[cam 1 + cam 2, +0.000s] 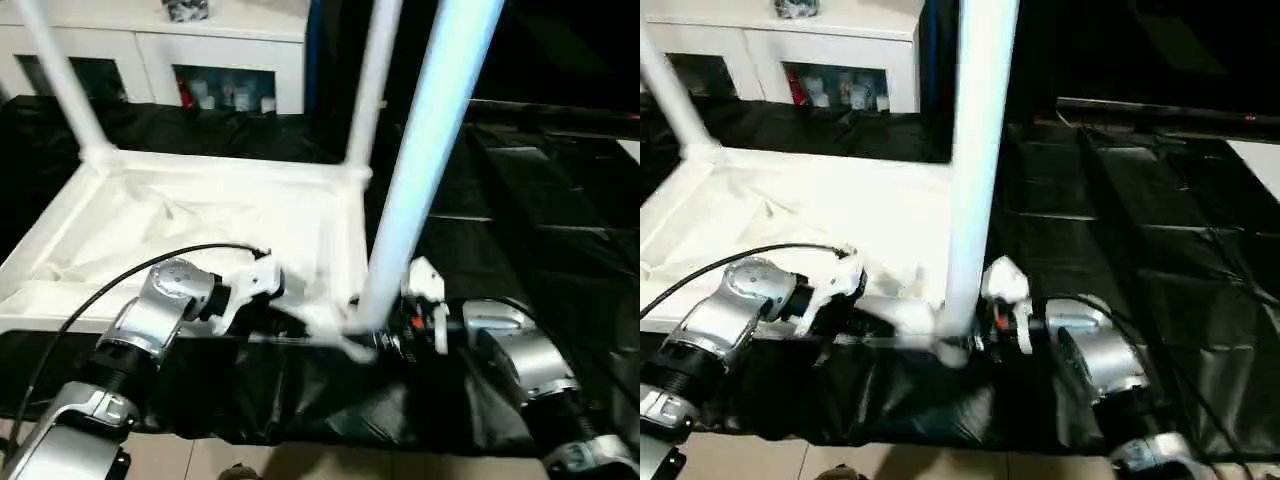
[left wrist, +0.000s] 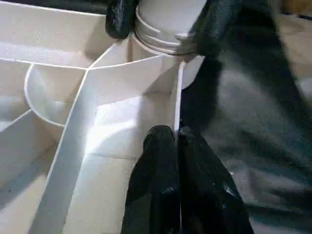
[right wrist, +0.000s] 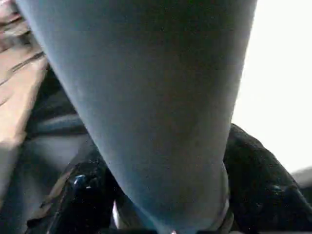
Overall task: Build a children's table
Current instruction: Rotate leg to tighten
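A: How does the children's table [image 1: 200, 215] lie?

B: Upside down on the black-draped surface [image 1: 520, 230], ribbed underside facing up, its long axis running along the surface's near edge. It fills the left half of the surface, and its near side lies close to that edge.

A: And the legs?

B: Three point straight up, long axes vertical. The far-left leg [image 1: 62, 80] and the far-right leg [image 1: 370, 85] stand in the far corner sockets. The near leg [image 1: 425, 150] stands at the near right corner, its grooved foot at the round socket [image 2: 165, 36]; whether it is fully seated I cannot tell.

A: The tools?

B: The right tool [image 2: 163, 19] has a black finger on either side of the near leg's base, closed around it. The left tool [image 2: 178, 161] is pinched narrow on the table's thin rim wall at that same corner, one finger on each side.

A: Anything readable?

B: No writing or brand can be read. Beyond the surface's far edge stands a white cabinet [image 1: 200, 55] with small items behind its glass, too blurred to name.
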You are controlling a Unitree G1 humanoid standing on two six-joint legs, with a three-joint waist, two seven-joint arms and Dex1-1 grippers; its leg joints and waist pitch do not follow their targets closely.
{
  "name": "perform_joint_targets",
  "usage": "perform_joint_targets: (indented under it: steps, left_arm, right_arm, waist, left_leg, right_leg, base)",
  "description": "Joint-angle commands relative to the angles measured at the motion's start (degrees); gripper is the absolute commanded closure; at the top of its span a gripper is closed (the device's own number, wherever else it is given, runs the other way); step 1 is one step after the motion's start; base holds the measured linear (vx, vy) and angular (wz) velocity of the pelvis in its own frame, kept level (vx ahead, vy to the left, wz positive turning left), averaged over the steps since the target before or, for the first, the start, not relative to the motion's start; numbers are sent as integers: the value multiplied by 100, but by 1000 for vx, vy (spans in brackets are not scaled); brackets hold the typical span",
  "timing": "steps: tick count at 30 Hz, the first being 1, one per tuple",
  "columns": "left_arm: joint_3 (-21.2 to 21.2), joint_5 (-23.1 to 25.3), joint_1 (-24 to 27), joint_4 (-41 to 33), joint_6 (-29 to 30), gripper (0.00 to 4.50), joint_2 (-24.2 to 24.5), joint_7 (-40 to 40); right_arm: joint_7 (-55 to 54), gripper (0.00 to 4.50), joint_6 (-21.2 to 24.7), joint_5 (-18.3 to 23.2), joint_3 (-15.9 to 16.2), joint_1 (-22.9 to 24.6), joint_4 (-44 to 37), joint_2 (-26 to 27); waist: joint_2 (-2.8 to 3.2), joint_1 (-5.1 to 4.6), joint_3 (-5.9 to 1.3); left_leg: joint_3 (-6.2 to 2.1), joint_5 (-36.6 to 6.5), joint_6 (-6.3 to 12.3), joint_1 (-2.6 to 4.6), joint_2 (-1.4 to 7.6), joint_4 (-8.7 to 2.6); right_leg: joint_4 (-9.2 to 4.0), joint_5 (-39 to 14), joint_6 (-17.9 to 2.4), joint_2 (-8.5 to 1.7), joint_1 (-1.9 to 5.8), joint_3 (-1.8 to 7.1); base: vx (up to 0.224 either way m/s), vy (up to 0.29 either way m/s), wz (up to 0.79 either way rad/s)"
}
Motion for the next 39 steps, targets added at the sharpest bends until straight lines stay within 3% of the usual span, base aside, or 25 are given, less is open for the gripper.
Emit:
perform_joint_targets:
  steps: [1,3,4,5,7,8,10,14,15,17,18,22,23,30,31,37,39]
  left_arm:
    - [89,-116,-184,-165,47,450,-368,494]
    - [118,-2,-288,-26,111,450,-617,988]
    - [143,97,-382,97,163,450,-832,1412]
    - [129,185,-437,146,204,450,-998,1700]
    - [117,243,-466,166,234,450,-1097,1869]
    - [127,309,-504,186,311,450,-1251,2162]
    - [112,417,-558,210,403,450,-1457,2599]
    - [136,462,-613,272,469,450,-1700,3012]
    - [126,486,-612,282,444,450,-1743,3012]
    - [102,533,-599,288,374,450,-1761,2970]
    - [96,543,-594,289,354,450,-1760,2959]
    - [-12,558,-425,114,72,450,-1500,2510]
    - [-37,531,-365,53,9,450,-1384,2317]
    - [-112,344,-190,-135,-267,450,-888,1447]
    - [-100,298,-171,-156,-286,450,-825,1318]
    - [-42,72,-171,-163,-381,450,-363,420]
    - [-41,45,-173,-150,-405,450,-235,252]
  right_arm:
    - [-168,188,-60,-88,384,-10,99,303]
    - [-961,188,-87,-241,241,-192,535,609]
    - [-1585,188,-59,-329,122,-351,886,865]
    - [-2068,188,4,-377,42,-476,1120,1080]
    - [-2349,188,49,-405,-10,-548,1249,1213]
    - [-2815,188,103,-467,-72,-660,1426,1401]
    - [-3494,188,139,-542,-217,-822,1694,1694]
    - [-3977,188,133,-545,-361,-989,1953,1952]
    - [-3881,153,-51,-582,-331,-1016,1999,1954]
    - [-3752,153,-239,-581,-346,-1046,2041,1941]
    - [-3732,112,-259,-567,-365,-1052,2046,1939]
    - [-3166,95,-333,-475,-400,-1009,1882,1648]
    - [-2939,67,-358,-487,-348,-957,1767,1499]
    - [-1373,67,-544,-370,69,-613,1159,737]
    - [-1106,67,-600,-352,137,-547,1074,623]
    - [381,67,-357,-124,400,-247,442,82]
    - [616,91,-233,-56,495,-190,278,-21]
  waist:
    - [-11,-37,-300]
    - [-12,-58,-297]
    - [-11,-118,-272]
    - [-8,-127,-286]
    - [-17,-162,-307]
    - [-7,-199,-283]
    - [-10,-196,-295]
    - [-7,-209,-324]
    - [-2,-204,-334]
    - [0,-207,-330]
    - [6,-207,-332]
    - [3,-205,-334]
    - [10,-199,-331]
    - [21,-188,-336]
    - [42,-179,-336]
    - [29,-83,-322]
    - [28,-72,-316]
  left_leg:
    - [11,-1482,43,9,93,-415]
    - [13,-1474,39,3,92,-418]
    - [7,-1590,-61,9,83,-437]
    - [-5,-1603,-106,21,73,-432]
    - [-9,-1512,-124,24,74,-425]
    - [-7,-1521,-111,-4,71,-441]
    - [-4,-1546,-107,10,66,-433]
    - [8,-1244,-19,-17,59,-408]
    - [13,-1218,25,-18,55,-399]
    - [20,-1189,69,-30,53,-394]
    - [24,-1206,88,-18,53,-393]
    - [23,-1272,159,-23,61,-390]
    - [23,-1252,168,-22,59,-390]
    - [30,-1129,326,-29,75,-368]
    - [37,-1196,324,-10,78,-363]
    - [50,-1268,386,-9,107,-363]
    - [45,-1335,346,-3,116,-378]
  right_leg:
    - [-447,-1588,-1085,-266,259,174]
    - [-448,-1593,-1055,-256,247,179]
    - [-481,-1880,-1017,-255,214,172]
    - [-486,-1996,-980,-266,227,164]
    - [-483,-1881,-962,-268,237,174]
    - [-477,-1772,-966,-239,226,173]
    - [-480,-1823,-953,-246,227,170]
    - [-433,-1250,-1010,-228,252,179]
    - [-433,-1172,-1019,-230,255,175]
    - [-429,-1080,-1044,-225,259,176]
    - [-432,-1069,-1054,-223,255,176]
    - [-433,-1056,-1078,-226,269,179]
    - [-433,-1021,-1086,-226,268,179]
    - [-383,-577,-1271,-215,288,165]
    - [-389,-633,-1310,-217,273,165]
    - [-381,-707,-1359,-209,276,160]
    - [-389,-860,-1352,-222,266,160]
  base:
    - [0,0,0]
    - [0,0,0]
    - [0,0,0]
    - [0,0,0]
    - [0,0,0]
    - [0,0,0]
    - [0,0,0]
    - [0,0,0]
    - [0,0,0]
    - [0,0,0]
    - [0,0,0]
    - [0,0,0]
    - [0,0,0]
    - [0,0,0]
    - [0,0,0]
    - [0,0,0]
    - [0,0,0]
